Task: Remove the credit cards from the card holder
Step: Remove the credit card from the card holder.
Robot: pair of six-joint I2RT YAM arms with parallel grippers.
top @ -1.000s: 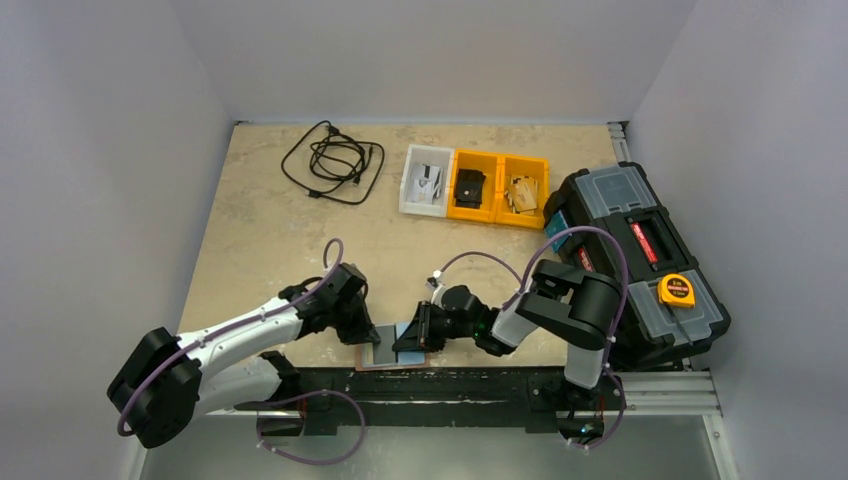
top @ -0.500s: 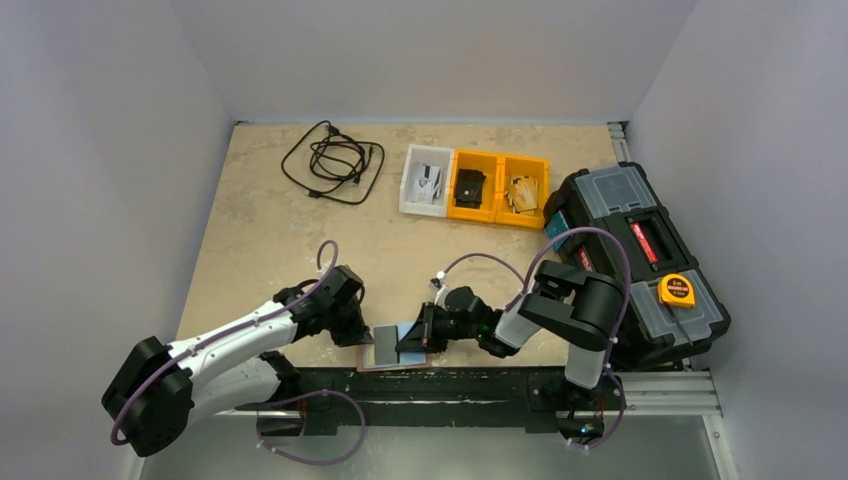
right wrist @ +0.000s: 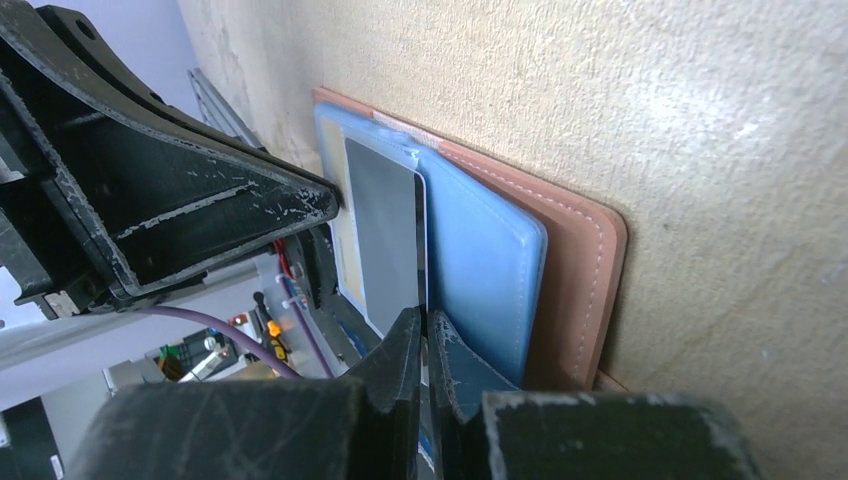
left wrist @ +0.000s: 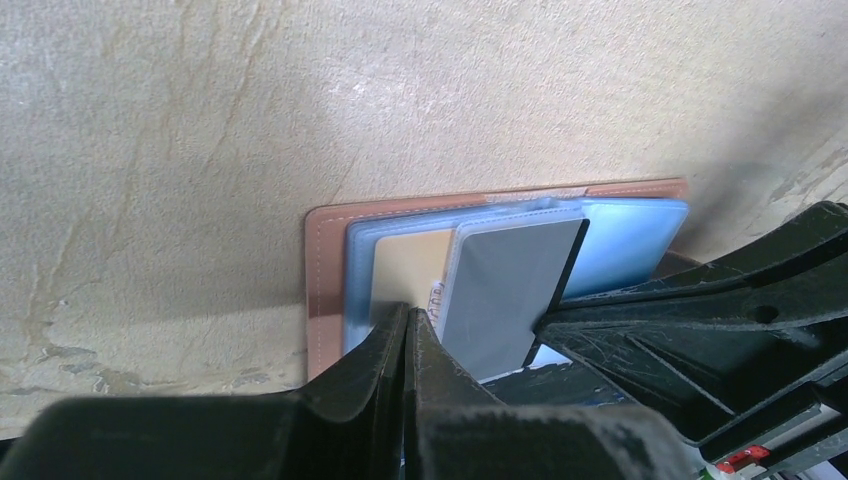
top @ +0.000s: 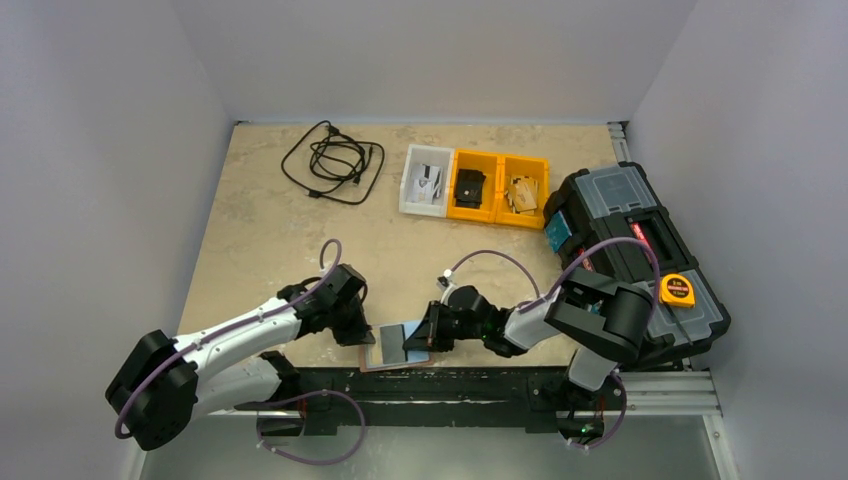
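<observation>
Right gripper (right wrist: 424,325) pinches card (right wrist: 385,225) (wrist view)

A coiled cable (top: 333,160), bins (top: 499,190), and a toolbox (top: 610,190) bearing seemingly a tape measure (top: 677,290).

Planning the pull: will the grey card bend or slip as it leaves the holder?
Probably stiff: the grey card lies flat with straight edges. Likely slippery: its face looks smooth, and the right end effector pinches only its thin edge.
</observation>
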